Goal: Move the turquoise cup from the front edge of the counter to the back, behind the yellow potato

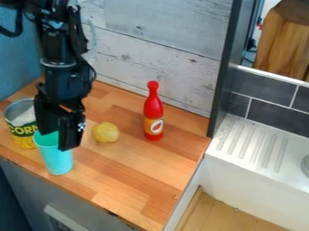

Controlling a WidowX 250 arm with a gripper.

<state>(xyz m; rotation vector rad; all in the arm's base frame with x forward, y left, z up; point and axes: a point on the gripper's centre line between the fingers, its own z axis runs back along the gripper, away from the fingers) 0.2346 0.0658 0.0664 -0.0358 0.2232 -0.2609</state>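
"What stands at the far left of the wooden worktop (pixel 124 176)?"

"A yellow-and-green can (pixel 23 128), upright by the left edge, its silvery rim facing up and a pale patch showing inside."

"And beside it?"

"A turquoise cup (pixel 54 158), just right of the can and near the front edge, its mouth up. The robot's black gripper (pixel 59 140) hangs from above at the rim, partly covering it."

"Is the cup held?"

"That cannot be told; nor can it be told whether the gripper is set wide or narrow."

"Next along?"

"A lumpy yellow ball-like item (pixel 105 132), resting right of the gripper and apart from the cup, between the front and back edges."

"And the red object?"

"A red bottle (pixel 153 108), standing upright with its cap on top and an orange label low on its body. It is near the back edge, toward the back right corner, before a wall of whitish boards (pixel 163 58)."

"What closes the scene at right?"

"A dark upright panel (pixel 227 67) at that back right corner, then a ribbed metal drainboard (pixel 256 146) beyond the right edge, dark tiles (pixel 271 115) behind it and a brown wooden block (pixel 283 43) above."
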